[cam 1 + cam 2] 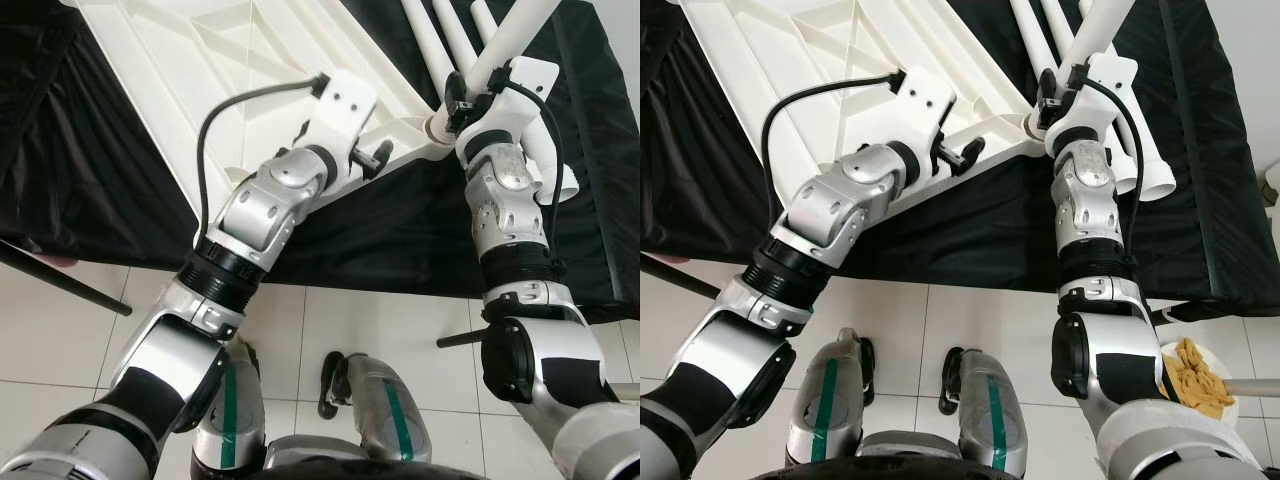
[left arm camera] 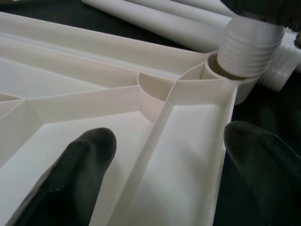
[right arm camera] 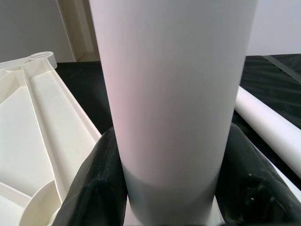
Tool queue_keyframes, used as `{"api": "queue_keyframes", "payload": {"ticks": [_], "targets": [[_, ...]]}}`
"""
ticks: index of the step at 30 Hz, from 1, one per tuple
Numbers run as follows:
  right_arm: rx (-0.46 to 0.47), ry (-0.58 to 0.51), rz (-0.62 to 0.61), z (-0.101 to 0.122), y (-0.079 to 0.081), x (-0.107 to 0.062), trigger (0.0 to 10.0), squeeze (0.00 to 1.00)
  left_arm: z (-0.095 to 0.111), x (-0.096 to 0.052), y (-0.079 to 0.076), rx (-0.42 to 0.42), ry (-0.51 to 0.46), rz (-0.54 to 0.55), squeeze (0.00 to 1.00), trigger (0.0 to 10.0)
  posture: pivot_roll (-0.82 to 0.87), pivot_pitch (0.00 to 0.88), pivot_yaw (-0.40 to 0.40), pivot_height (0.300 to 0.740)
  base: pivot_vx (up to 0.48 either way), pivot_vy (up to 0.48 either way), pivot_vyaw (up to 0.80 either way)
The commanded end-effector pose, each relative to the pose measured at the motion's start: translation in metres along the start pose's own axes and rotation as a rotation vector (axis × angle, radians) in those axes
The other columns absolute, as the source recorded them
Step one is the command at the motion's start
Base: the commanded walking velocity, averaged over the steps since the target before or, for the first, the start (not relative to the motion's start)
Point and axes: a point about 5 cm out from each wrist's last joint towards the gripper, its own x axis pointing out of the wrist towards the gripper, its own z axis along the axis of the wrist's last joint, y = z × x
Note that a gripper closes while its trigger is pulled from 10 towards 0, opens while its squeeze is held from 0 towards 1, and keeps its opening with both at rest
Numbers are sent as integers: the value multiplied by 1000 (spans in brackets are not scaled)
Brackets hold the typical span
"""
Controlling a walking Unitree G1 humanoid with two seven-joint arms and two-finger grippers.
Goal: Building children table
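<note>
The right claw (image 3: pixel 171 188) is closed around a white table leg (image 3: pixel 171 89), 1 black finger (image 3: pixel 96 183) pressed to each side of the tube. The leg stands tilted over the near right corner of the tabletop (image 1: pixel 200 90), its threaded end (image 2: pixel 249 52) sitting at the mouth of the round corner socket (image 2: pixel 214 75); whether the threads have caught cannot be told.

The left claw (image 2: pixel 178 165) is spread wide, straddling the tabletop's edge near that same corner. 1 finger (image 2: pixel 70 174) hovers over the ribbed underside and the other sits outside the rim over the black cloth; neither clearly touches the plastic, so it holds nothing.

The tabletop lies upside down on the desk (image 1: pixel 400 240), which is draped in black, and its ribs face up. To the right, 3 spare legs (image 1: pixel 1035 30) lie side by side on the cloth, close to the corner.

The parts look like hollow moulded plastic: probably light, stiff, and smooth enough to slip in a loose grip. The leg is best held low on the plain tube, just above the threads, as it is now, so it can be turned square to the socket. The tabletop would likely slide on the cloth under twisting, so the rim beside the socket seems the place to pinch and steady it.
</note>
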Motion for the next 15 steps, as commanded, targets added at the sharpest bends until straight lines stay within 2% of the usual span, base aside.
{"api": "queue_keyframes", "payload": {"ticks": [1,15], "targets": [[-2,-13,-1,3,-4,-1,10000,0,-6,2,-9,11,23,-66,0,10000,89,23,-63,740,0,0,0],[-10,-8,-4,1,-7,-4,10000,0,-16,6,-26,131,36,-151,0,10000,80,26,-56,740,0,0,0]]}}
